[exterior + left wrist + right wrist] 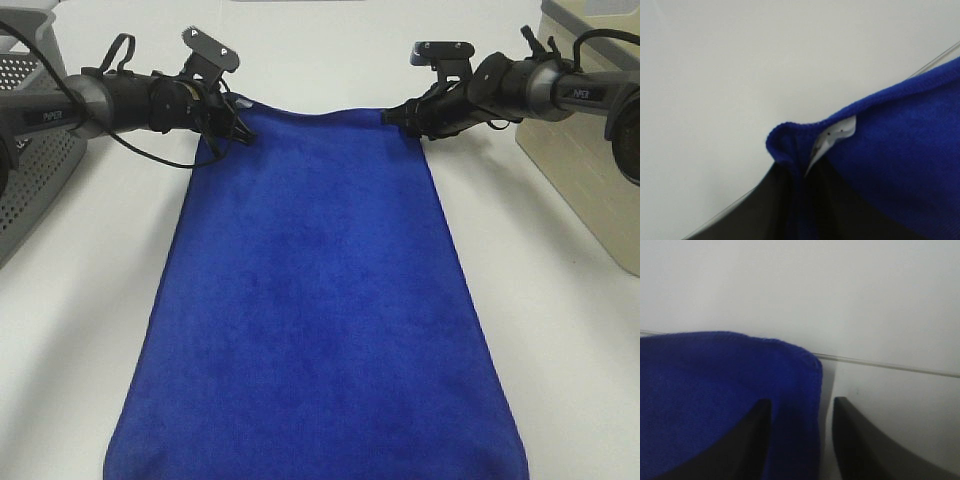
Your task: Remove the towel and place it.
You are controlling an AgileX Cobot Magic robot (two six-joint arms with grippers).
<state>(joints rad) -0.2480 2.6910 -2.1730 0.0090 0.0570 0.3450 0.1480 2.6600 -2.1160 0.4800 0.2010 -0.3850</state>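
Royal-blue plush towel (320, 300) spread flat and lengthwise on the white desk (90, 300), running from 12 o'clock down to 6 o'clock in the high view and widening toward 6.

At 11 o'clock: left tool (235, 128) on the towel's far corner, beside a small white tag (245, 101). At 1 o'clock: right tool (400, 118) on the other far corner. Both arms reaching in from the sides, slanting downward. Grey perforated basket (30, 150) at 9 o'clock and beige box (590, 170) at 3 o'clock, both apart from the cloth.

Seen only from the high camera: the whole cloth, its smooth lie, both containers. No clear look there at either tool's fingers, hidden under dark housings and cable.

Seen only from the left wrist: towel (900, 150) corner bunched into a narrow fold, tag (832, 137) creased and sticking out of it, fold running down into the dark left tool (800, 210). Cannot tell whether clamped or just slackened.

Seen only from the right wrist: right tool (802, 440) with fingers (747, 440) apart, hemmed edge of the towel (715, 390) lying between them against one finger, a strip of white desk showing before the other.
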